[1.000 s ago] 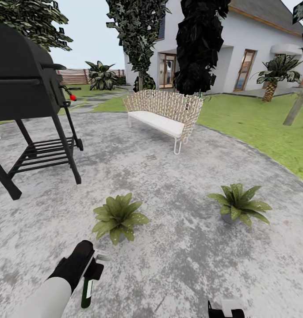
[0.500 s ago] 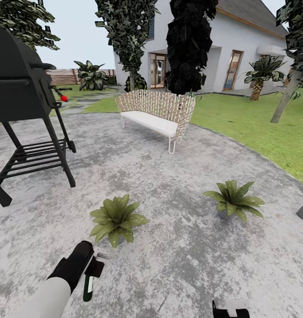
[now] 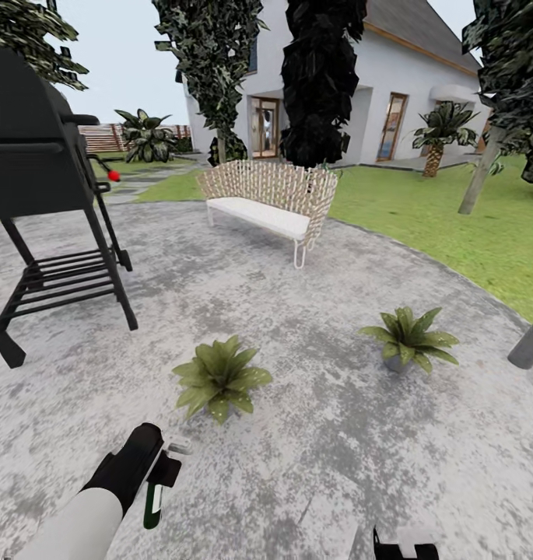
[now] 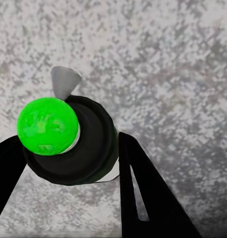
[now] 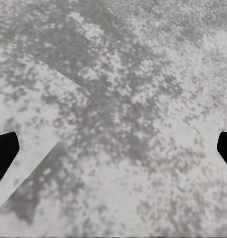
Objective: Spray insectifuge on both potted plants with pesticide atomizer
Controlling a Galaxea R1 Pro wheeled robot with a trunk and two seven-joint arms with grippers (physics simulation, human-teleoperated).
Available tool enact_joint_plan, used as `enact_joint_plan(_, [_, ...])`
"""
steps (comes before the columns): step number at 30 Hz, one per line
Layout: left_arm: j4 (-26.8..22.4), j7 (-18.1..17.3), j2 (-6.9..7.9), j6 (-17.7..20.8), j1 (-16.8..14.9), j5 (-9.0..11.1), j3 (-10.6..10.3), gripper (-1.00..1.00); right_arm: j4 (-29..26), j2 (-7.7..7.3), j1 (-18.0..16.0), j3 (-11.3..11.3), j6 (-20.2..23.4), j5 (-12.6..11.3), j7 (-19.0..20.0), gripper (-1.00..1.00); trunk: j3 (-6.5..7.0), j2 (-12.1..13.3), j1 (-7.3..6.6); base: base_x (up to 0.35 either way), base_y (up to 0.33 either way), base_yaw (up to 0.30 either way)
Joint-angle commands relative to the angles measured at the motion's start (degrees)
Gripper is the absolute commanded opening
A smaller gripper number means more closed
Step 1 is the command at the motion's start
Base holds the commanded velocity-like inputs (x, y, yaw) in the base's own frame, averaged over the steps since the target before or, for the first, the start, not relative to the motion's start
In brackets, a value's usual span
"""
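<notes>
Left claw (image 3: 159,476) pinching pesticide atomizer (image 3: 154,498), right claw (image 5: 113,148) spread; approach step, next aim nozzle at nearer potted plant (image 3: 219,377) just beyond the atomizer.

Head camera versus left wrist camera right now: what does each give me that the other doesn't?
Head view alone: both potted plants, the nearer potted plant ahead of the left gripper and the farther potted plant to the right, plus the black grill, the woven bench and the house.

Left wrist view alone: a bright green disc on the end of the pesticide atomizer, seen end-on between the dark fingers.

Shared: the atomizer held in the left gripper, over the grey stone patio.
</notes>
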Motion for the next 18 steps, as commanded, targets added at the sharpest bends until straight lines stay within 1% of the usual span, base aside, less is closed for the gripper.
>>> enact_joint_plan(1, [-0.08,-0.53,0.0,0.11,0.0,-0.63,0.2,-1.0,0.06,0.01,-0.04,-0.45,-0.18,0.6,-0.2,1.0,-0.04,-0.02,-0.04,-0.234,0.232,-0.012])
enact_joint_plan(5, [-0.11,-0.53,0.09,0.11,-0.04,-0.63,0.33,-1.0,0.06,0.08,-0.04,-0.45,-0.18,0.59,-0.2,1.0,-0.04,-0.02,-0.04,-0.226,0.235,-0.003])
enact_joint_plan(7, [-0.11,-0.53,0.2,0.11,-0.04,-0.63,0.42,-1.0,0.06,0.22,-0.04,-0.38,-0.18,0.59,-0.2,1.0,-0.04,-0.02,-0.04,-0.099,0.279,0.0])
enact_joint_plan(11, [-0.19,-0.53,0.24,0.02,-0.03,-0.63,0.46,-1.0,0.11,0.24,-0.04,-0.36,-0.18,0.67,-0.2,1.0,-0.04,-0.02,-0.04,-0.006,0.302,0.0])
enact_joint_plan(14, [-0.27,-0.53,0.22,-0.11,-0.04,-0.58,0.46,-1.0,0.15,0.1,-0.04,-0.38,-0.18,0.68,-0.2,1.0,0.11,-0.02,-0.04,0.032,0.303,-0.177])
enact_joint_plan(18, [-0.36,-0.6,0.07,-0.15,-0.04,-0.41,0.26,-1.0,0.15,0.1,-0.04,-0.44,-0.18,0.68,-0.2,1.0,0.36,-0.02,-0.04,0.156,0.291,-0.215])
